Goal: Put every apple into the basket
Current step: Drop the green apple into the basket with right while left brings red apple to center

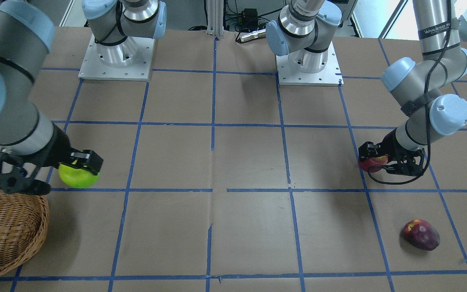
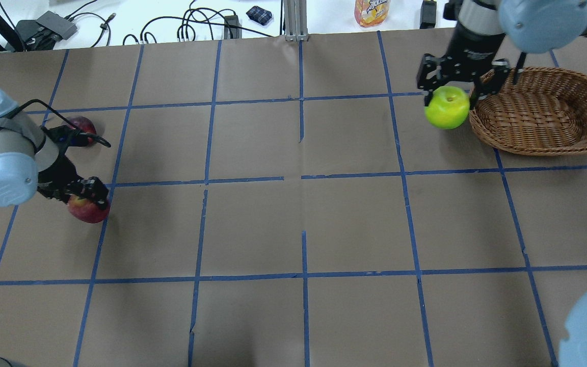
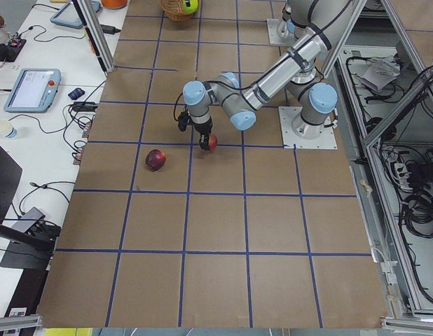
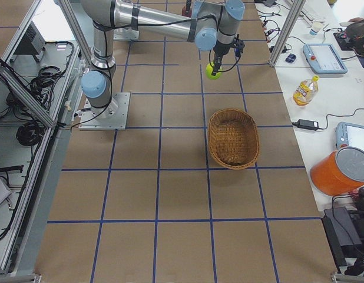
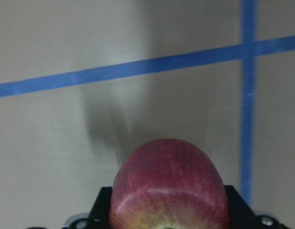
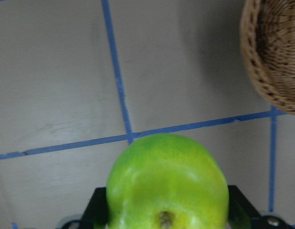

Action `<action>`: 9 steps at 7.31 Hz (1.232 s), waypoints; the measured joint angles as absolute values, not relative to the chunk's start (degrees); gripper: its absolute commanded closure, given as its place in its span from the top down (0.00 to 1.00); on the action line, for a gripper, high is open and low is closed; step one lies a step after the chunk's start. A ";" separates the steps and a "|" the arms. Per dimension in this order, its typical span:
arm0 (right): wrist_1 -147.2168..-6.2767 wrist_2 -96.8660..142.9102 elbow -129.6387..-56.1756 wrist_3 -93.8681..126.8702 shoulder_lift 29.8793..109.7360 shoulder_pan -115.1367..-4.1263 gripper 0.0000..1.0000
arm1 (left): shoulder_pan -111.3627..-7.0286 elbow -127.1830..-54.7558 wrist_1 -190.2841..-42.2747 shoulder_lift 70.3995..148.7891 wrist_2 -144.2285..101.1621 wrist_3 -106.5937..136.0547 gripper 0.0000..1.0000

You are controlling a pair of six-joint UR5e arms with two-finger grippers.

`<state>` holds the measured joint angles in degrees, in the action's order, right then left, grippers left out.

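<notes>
My right gripper is shut on the lime-green apple and holds it above the table, just beside the near end of the wicker basket. The apple fills the bottom of the right wrist view, with the basket rim at the upper right. My left gripper is shut on the red apple, low over the table at the far left; the apple also shows in the left wrist view. The maroon apple lies on the table just beyond my left arm, apart from the gripper.
The basket holds nothing that I can see. The brown table carries a grid of blue tape. Cables, a bottle and small devices lie past the far edge. Both arm bases stand at the robot's side.
</notes>
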<state>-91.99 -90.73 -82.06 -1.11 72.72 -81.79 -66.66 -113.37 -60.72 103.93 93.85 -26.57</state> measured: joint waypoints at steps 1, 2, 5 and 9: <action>-91.14 -92.50 -81.60 -10.04 72.56 -76.75 0.00 | -73.52 -112.34 -61.81 103.34 93.23 -16.73 0.20; -91.60 -93.69 -81.41 -18.38 71.90 -72.40 0.00 | -80.35 -110.59 -62.14 103.83 92.43 -6.13 0.21; -99.84 -98.06 -81.19 -31.06 66.80 -64.02 0.00 | -96.10 -104.26 -59.66 108.92 86.71 23.25 0.27; -110.93 -98.57 -79.35 -35.24 58.13 -58.30 0.00 | -108.39 -94.95 -54.85 120.07 84.39 48.55 0.62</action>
